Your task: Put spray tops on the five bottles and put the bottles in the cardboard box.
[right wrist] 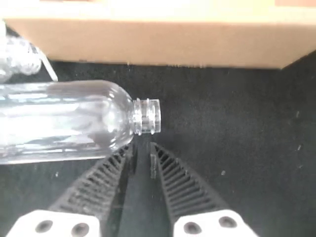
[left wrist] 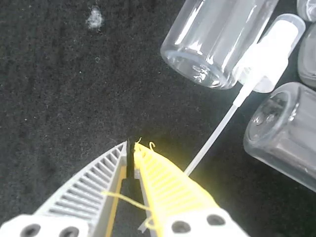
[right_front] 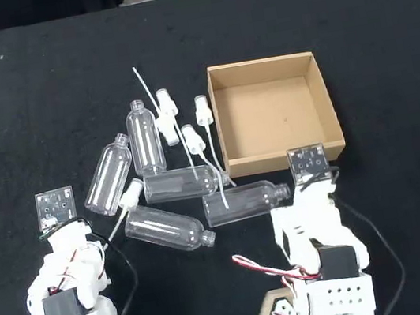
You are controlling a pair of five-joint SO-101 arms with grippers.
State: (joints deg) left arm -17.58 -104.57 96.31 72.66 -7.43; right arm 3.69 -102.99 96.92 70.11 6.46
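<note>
Looking down from the high view, you see the cardboard box (right_front: 282, 160) standing open on the black table (right_front: 24, 91), with its bare floor showing. The five bottles lie on their sides in a loose cluster to the left of the box and in front of it.

- The left bottle (right_front: 108, 176) and the rear bottle (right_front: 145, 140) lie side by side, necks pointing away from the arms.
- The middle bottle (right_front: 181, 184) lies crosswise, with the front bottle (right_front: 165, 228) just beside it on the arms' side.
- The right bottle (right_front: 245, 201) lies just in front of the box's near wall, neck uncapped and pointing right.

The loose spray tops (right_front: 203, 111) rest on the table between the rear bottle and the box. One more spray top (right_front: 130, 194) lies between the left bottle and the front bottle, its dip tube running toward the left arm (right_front: 64, 268).

Check the left gripper (left wrist: 131, 147) in its wrist view. The jaws are closed tip to tip on nothing, low over the table. That dip tube passes under the yellow finger (left wrist: 168, 187).

Check the right gripper (right wrist: 141, 148) in its wrist view. The jaws are drawn nearly together with a narrow slot between them and hold nothing. The threaded neck of the right bottle lies just beyond the fingertips, with the box wall behind it.
</note>
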